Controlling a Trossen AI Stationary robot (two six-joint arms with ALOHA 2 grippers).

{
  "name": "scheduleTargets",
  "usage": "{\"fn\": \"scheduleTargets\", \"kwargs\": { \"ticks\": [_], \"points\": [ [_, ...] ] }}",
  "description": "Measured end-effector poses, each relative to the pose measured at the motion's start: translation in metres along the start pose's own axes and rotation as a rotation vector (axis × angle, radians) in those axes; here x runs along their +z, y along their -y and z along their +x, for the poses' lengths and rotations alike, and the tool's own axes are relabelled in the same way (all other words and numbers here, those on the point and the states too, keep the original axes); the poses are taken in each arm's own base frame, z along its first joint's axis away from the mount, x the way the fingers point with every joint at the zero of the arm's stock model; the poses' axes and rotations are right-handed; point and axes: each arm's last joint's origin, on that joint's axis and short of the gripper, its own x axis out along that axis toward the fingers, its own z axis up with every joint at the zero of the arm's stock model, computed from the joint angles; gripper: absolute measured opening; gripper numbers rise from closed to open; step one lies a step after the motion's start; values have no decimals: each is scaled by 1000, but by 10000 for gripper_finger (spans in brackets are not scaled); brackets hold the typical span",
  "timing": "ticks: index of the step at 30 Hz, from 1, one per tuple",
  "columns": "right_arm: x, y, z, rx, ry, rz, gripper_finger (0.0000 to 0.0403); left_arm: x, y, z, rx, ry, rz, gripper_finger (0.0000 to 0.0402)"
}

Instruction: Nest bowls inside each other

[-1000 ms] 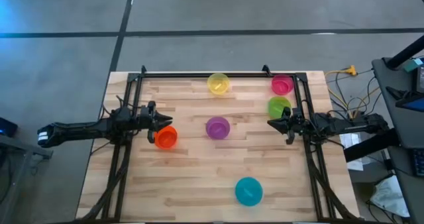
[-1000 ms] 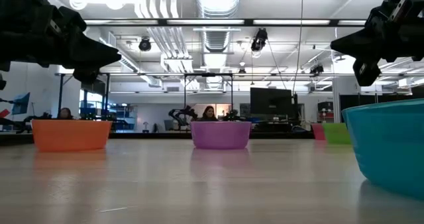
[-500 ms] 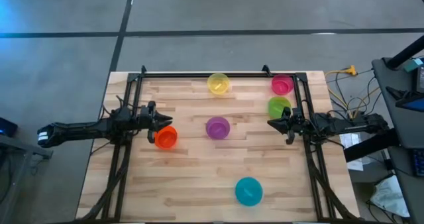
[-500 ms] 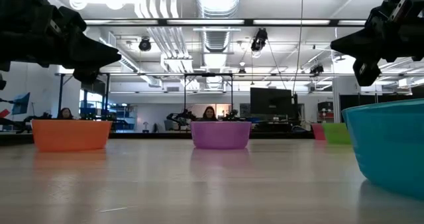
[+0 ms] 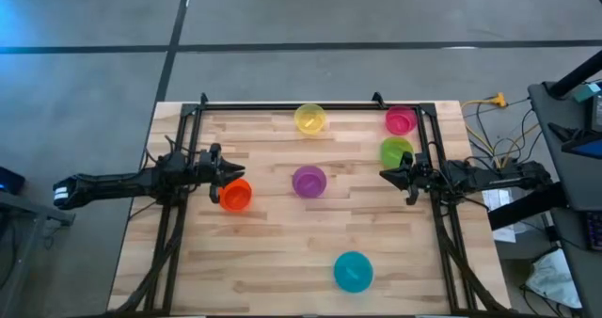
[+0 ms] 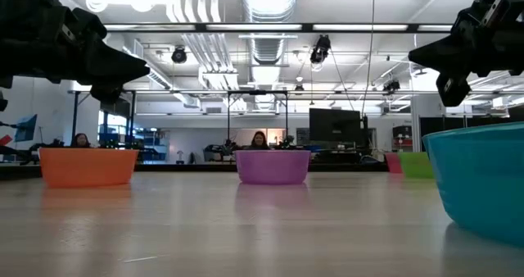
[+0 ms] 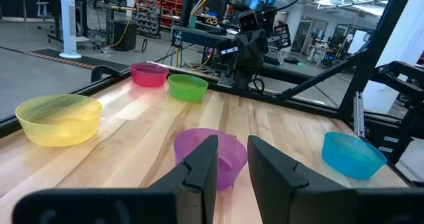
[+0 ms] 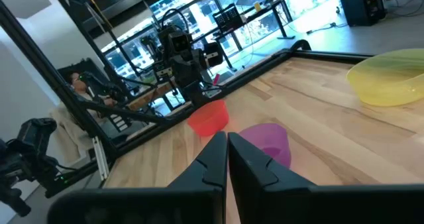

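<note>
Bowls are all sitting separate and upright, mouths up, on the wooden table (image 5: 282, 252), none nested so far; being round, they have no real long axis. Both arms reach in from the sides, hovering off the wood. The left gripper (image 5: 226, 174) hangs just above the orange bowl (image 5: 235, 195) at the left edge, fingers (image 7: 199, 168) slightly parted with nothing between them. The right gripper (image 5: 388, 175) sits just beside the green bowl (image 5: 396, 151), fingers (image 8: 215, 159) pressed together and empty. The teal-blue bowl (image 5: 353, 271) is alone at the near edge, well apart from the rest. The purple bowl (image 5: 308, 181) is in the middle between the two grippers. The yellow bowl (image 5: 309, 119) and pink bowl (image 5: 400, 120) sit along the far edge, pink near green.
</note>
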Motion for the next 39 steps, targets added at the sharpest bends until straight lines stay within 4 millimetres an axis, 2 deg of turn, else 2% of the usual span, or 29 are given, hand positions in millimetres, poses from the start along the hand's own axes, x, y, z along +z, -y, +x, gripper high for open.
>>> {"fn": "scheduleTargets", "kwargs": {
  "ticks": [10,14,19,22,27,34,39],
  "points": [
    [11,-6,-1,44,118,66,9,0,0,0,0,0,0,67],
    [6,-8,0,59,68,82,9,0,0,0,0,0,0,67],
    [-8,-11,5,41,-69,128,9,0,0,0,-2,0,0,67],
    [-12,-15,9,15,-61,129,9,1,0,0,-7,6,0,67],
    [-6,-29,20,45,74,132,9,4,1,-1,3,44,2,67],
    [-9,-49,37,158,188,1,9,14,1,-2,32,155,6,67],
    [-10,-72,72,154,220,-125,9,14,1,-2,32,155,8,67]
  ]
}}
